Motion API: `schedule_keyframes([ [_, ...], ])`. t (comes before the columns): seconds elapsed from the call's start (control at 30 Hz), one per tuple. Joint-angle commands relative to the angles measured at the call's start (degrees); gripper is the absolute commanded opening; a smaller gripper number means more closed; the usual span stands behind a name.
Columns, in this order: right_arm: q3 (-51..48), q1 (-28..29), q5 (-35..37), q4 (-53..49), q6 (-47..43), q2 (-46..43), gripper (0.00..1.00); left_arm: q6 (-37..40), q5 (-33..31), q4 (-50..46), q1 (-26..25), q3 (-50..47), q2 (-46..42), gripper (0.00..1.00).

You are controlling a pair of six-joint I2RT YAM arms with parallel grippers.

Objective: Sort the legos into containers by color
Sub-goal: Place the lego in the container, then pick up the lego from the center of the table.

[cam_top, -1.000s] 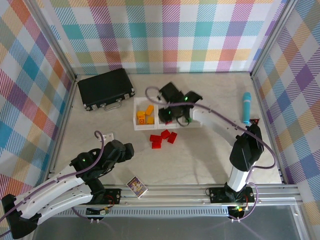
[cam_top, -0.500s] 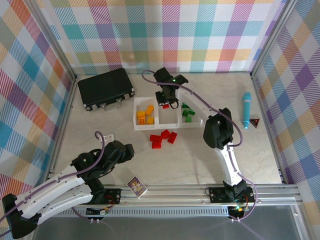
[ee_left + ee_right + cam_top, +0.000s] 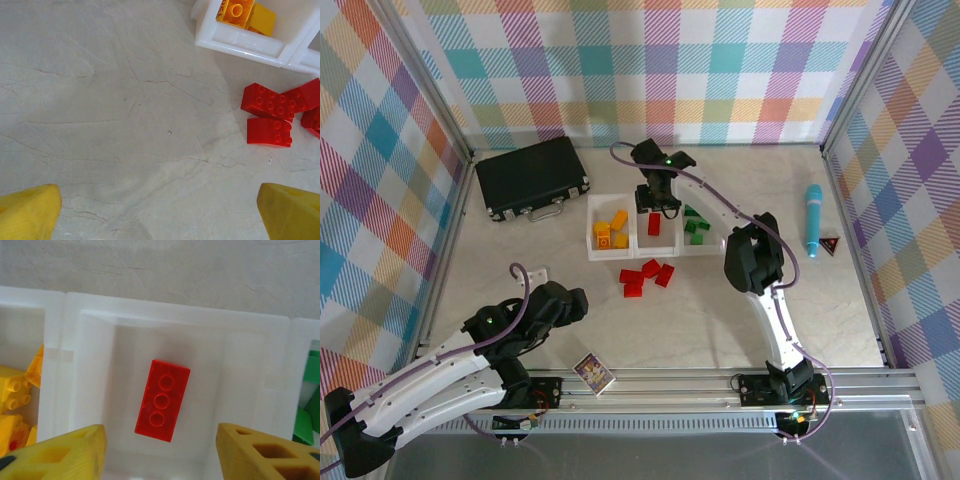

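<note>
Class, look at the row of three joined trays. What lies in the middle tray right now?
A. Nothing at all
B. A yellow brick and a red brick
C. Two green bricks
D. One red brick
D: the right wrist view shows a single red brick lying flat, studs down, on the floor of the middle tray, with nothing else in that compartment.

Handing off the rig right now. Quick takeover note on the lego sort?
Left gripper: open, empty, low over the table, short of the loose red bricks.
Right gripper: open, empty, above the middle tray.
Done: yellow bricks in the left tray, green bricks in the right tray, one red brick lying flat in the middle tray.
Left to do: move the loose red bricks from in front of the trays into the middle tray.
</note>
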Motion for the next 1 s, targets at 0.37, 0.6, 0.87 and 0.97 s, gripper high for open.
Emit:
schedule_keyframes([
  [0.37,-45.66,5.44,6.34,7.36,22.14,-36.87,0.61,1.53,0.51,1.58,0.40,-1.80,-0.93,1.00],
  [0.6,-52.46,10.99,4.08,9.63,27.94,-36.37,0.70,1.53,1.21,2.84,0.36,-2.23,-0.66,1.00],
  [0.87,-50.96,12.48,2.09,12.32,28.10,-29.14,0.72,1.40,0.52,0.00,0.40,-1.67,-2.15,1.00],
  [0.97,-49.45,12.59,1.91,12.07,28.01,-26.57,0.72,1.19,0.25,-0.34,0.40,-1.72,-3.00,1.00],
])
